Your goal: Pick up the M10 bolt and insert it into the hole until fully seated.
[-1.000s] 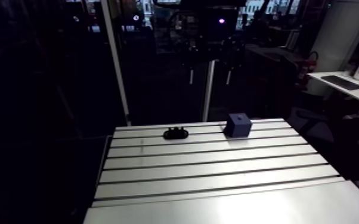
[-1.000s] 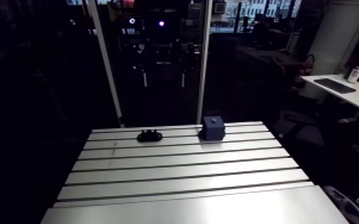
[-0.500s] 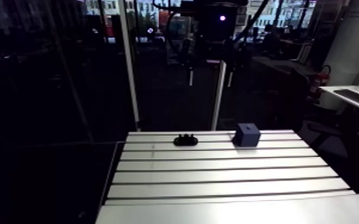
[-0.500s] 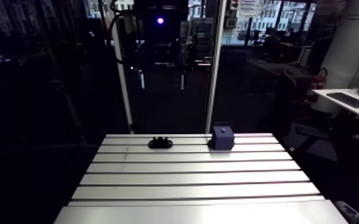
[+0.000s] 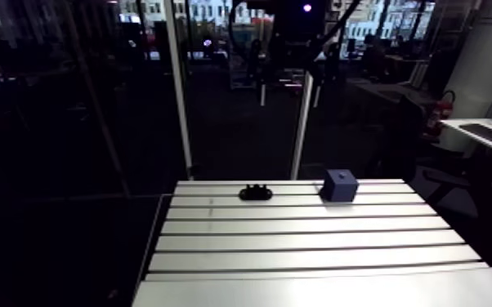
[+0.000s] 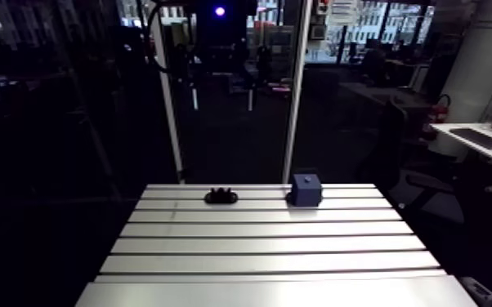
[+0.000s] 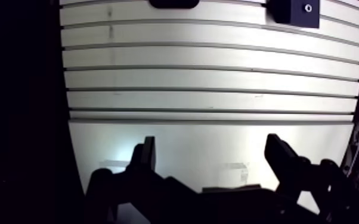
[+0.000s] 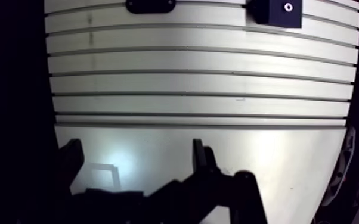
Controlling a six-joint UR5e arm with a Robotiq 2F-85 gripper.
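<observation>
Gripper (image 7: 210, 143): two dark fingers (image 7: 283, 158) spread wide, nothing between them, above smooth near strip of slotted table (image 7: 217, 77). Far ahead, across slotted rows, near table's far edge: dark blue block (image 7: 295, 11), upright, round hole (image 7: 308, 8) in top face, roughly in line with one finger. Low black part (image 5: 255, 193) on same far strip, near block but apart from it, roughly in line with other finger. Part too small and dark to tell whether it is bolt.
</observation>
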